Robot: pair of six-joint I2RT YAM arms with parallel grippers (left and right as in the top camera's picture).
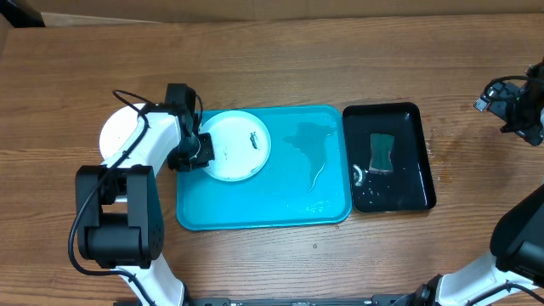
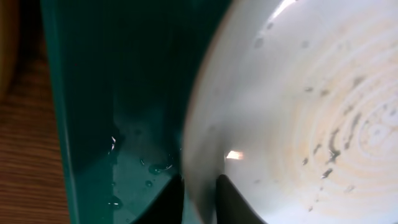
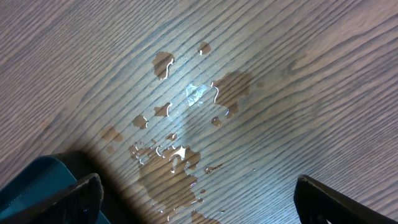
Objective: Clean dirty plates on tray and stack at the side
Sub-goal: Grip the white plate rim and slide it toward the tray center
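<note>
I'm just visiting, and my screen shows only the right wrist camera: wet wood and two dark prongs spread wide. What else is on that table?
Observer: A narrow black tray sits on the table, with a green sponge lying in it.
Operator: Is anything there to be washed?
Observer: Yes, a white plate with small dark smears lies on a big turquoise tray.
Operator: Is the arm I'm watching from holding it?
Observer: No, the other one is: the left gripper is clamped on the plate's rim.
</note>
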